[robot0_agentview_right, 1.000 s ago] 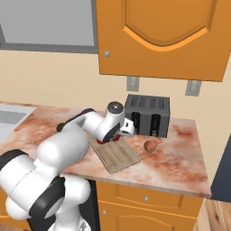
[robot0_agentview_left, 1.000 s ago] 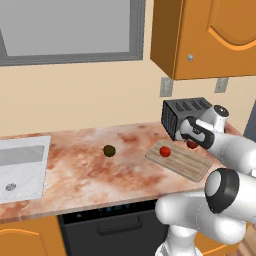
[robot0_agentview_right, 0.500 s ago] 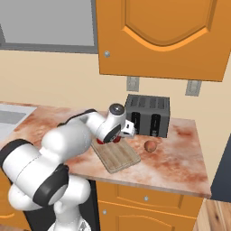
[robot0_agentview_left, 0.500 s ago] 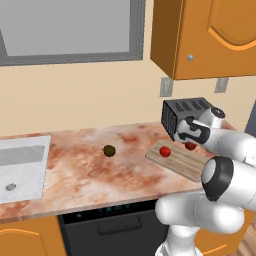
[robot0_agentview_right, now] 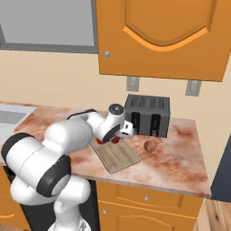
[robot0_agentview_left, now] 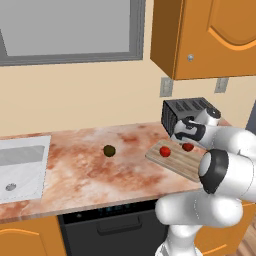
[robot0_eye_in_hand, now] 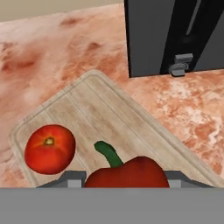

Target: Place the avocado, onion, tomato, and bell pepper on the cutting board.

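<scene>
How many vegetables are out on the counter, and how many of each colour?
Red: 2, the tomato on the cutting board and the bell pepper held in the gripper above it
Dark olive-green: 1, the avocado, on the bare counter
Pinkish-brown: 1, the onion, beside the board
Total: 4

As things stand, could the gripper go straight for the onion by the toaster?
Probably not yet: the gripper is shut on the bell pepper over the cutting board. The onion itself sits uncovered on the counter, with nothing in between.
</scene>
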